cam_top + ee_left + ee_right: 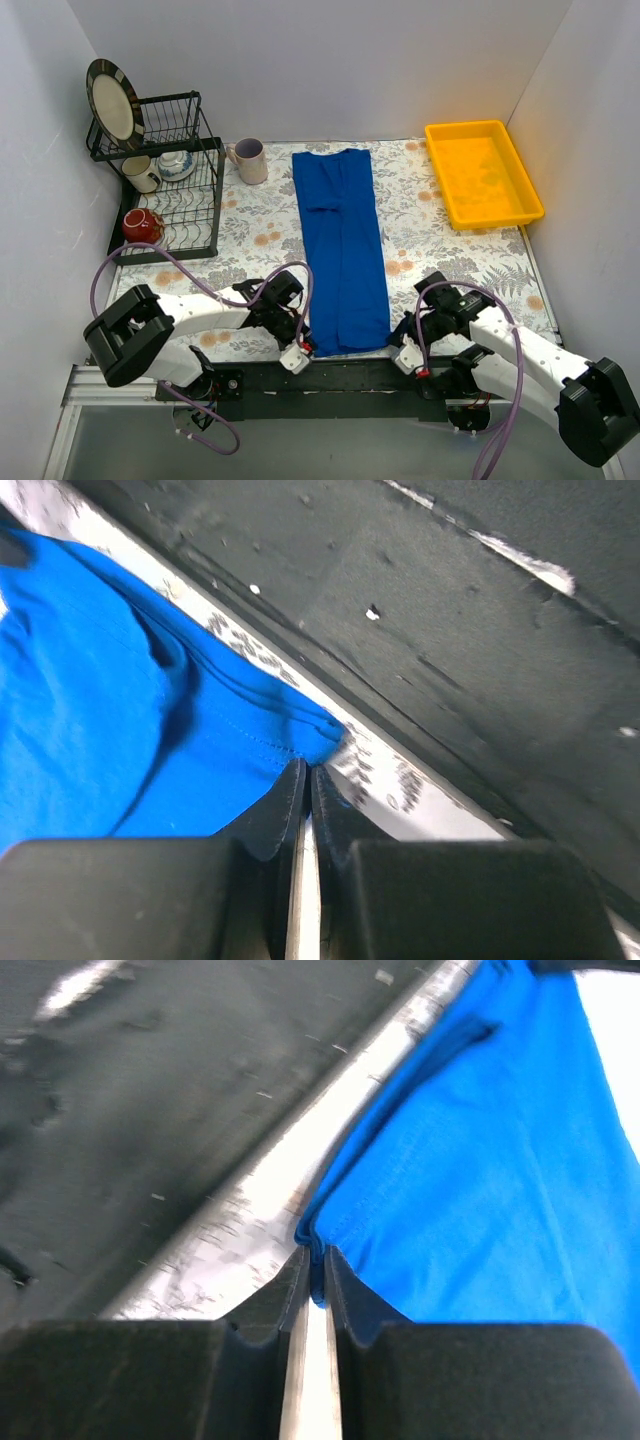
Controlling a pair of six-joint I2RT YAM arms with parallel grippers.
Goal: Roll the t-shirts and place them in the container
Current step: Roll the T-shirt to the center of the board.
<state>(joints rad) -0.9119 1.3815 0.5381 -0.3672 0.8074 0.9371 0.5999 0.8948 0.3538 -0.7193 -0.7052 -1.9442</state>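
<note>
Royal-blue fabric t-shirt (pixel 340 250), plain. Table (pixel 430 245): grey-orange floral print on white. Yellow rectangular plastic bin (pixel 466 127) right of t-shirt.

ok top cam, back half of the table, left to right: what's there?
black wire dish rack → white ceramic mug → royal-blue fabric t-shirt folded into a long strip → yellow plastic tray

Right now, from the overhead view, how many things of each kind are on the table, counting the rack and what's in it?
T-shirt: 1
Mugs: 3
Blue-patterned cup or bowl: 1
Plate: 1
Dish rack: 1
Yellow bin: 1
Total: 8
</note>
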